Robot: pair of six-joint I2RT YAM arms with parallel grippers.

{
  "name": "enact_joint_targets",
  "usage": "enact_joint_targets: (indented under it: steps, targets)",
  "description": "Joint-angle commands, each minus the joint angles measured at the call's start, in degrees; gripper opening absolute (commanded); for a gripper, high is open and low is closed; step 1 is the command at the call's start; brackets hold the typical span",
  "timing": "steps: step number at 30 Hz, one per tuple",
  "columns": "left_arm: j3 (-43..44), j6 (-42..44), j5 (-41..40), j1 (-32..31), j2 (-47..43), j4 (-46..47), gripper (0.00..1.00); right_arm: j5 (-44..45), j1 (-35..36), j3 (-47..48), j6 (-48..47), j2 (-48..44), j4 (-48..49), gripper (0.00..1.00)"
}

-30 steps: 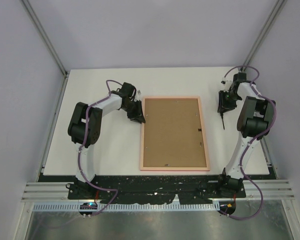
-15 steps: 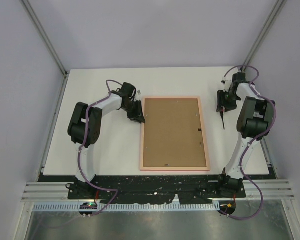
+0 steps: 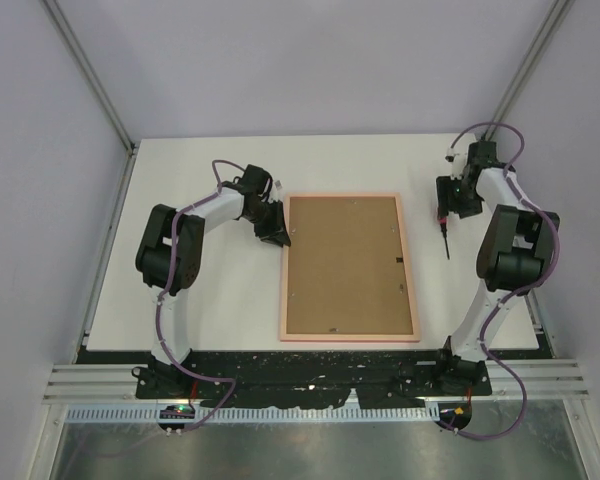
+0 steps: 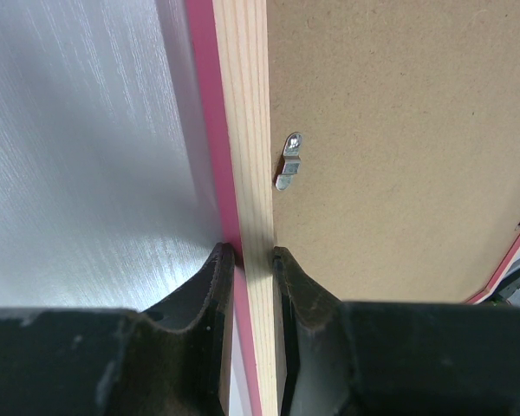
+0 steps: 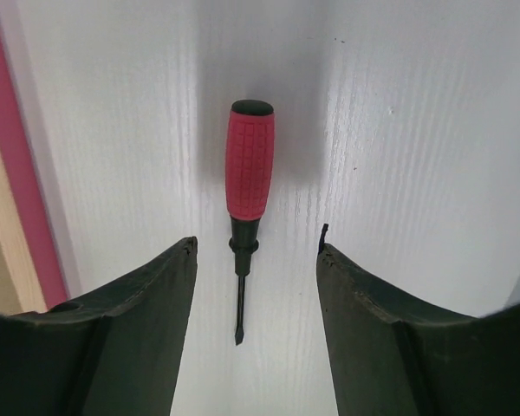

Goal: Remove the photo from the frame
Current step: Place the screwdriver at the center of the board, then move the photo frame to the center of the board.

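At bench centre, the frame (image 3: 350, 337) lies face down with its brown backing board (image 3: 348, 265) up. The photo is not visible; I judge it sits beneath that board, facing the bench (image 3: 210, 300).

**Orientation.** The frame's long axis runs from the near edge, where my bases are, toward the far edge. Its short sides face near and far.

**End effector state.**
- My left end effector (image 4: 253, 253) is clamped on the frame's left rail near the far corner. One finger is on the pink outer edge and the other on the inner side.
- My right end effector (image 5: 256, 245) is spread apart and holds nothing. It hangs over a red-handled flat-blade screwdriver (image 5: 250, 173) that lies on the bench to the right of the frame, apart from it.

**Hazards.**
1. A metal turn clip (image 4: 288, 160) lies on the board, clear of the rail. Prying at the board against that clip could bend it or crack the board.
2. The screwdriver handle is round. An off-centre closure could roll it away or tilt the blade.
3. A blade that slips off the clip could gouge the board and mark the print beneath.
4. The left clamp grips only one rail. A lift or a sideways pull there could tilt or slide the frame.
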Motion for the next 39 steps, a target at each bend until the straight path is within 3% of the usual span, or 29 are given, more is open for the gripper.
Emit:
enact_joint_targets:
  steps: [1, 5, 11, 15, 17, 21, 22, 23, 29, 30, 31, 39]
  targets:
    - [-0.3, 1.4, -4.2, 0.8, 0.1, -0.1, 0.17, -0.2, 1.9, -0.9, -2.7, -9.9, 1.3, 0.63]
    - [0.0, 1.4, -3.2, 1.3, 0.2, -0.4, 0.29, -3.6, 6.2, -4.3, -9.1, -17.3, -0.8, 0.62]
    - [-1.0, 1.5, -2.1, 2.0, -1.1, 0.7, 0.43, -6.9, 19.8, -15.6, -21.2, -28.9, -3.5, 0.62]
    - [-0.6, 2.8, -2.1, 2.7, -1.8, 0.1, 0.48, -11.1, 29.6, -19.7, -23.2, -34.4, -7.7, 0.62]
    - [-0.1, 3.9, -0.3, 3.4, -2.5, -0.4, 0.60, -11.9, 34.5, -21.0, -23.3, -36.2, -9.2, 0.62]
    - [2.0, 7.7, 2.3, 6.1, -5.5, -2.5, 0.64, -12.1, 43.4, -25.2, -23.1, -38.5, -10.0, 0.63]
    - [2.4, 8.9, 2.4, 7.0, -6.8, -2.9, 0.82, -11.4, 45.9, -26.0, -22.8, -39.1, -10.1, 0.62]
    - [2.7, 10.8, 2.8, 7.6, -7.9, -3.3, 0.87, -11.0, 47.0, -27.3, -22.4, -39.2, -10.3, 0.62]
    - [0.4, 21.9, -1.7, 10.3, -19.2, -6.2, 0.90, -5.8, 52.2, -34.7, -21.8, -41.0, -11.3, 0.62]
    - [-0.9, 22.8, -2.8, 10.4, -21.2, -6.0, 0.91, -5.4, 52.4, -35.4, -21.8, -41.7, -11.4, 0.63]
    - [-2.7, 23.5, -3.5, 10.4, -23.8, -5.5, 0.99, -5.4, 52.4, -36.8, -21.8, -42.5, -11.6, 0.63]
    - [-11.4, 26.1, -7.8, 10.3, -37.3, -4.4, 1.00, -4.4, 58.3, -42.8, -17.8, -42.3, -12.4, 0.62]
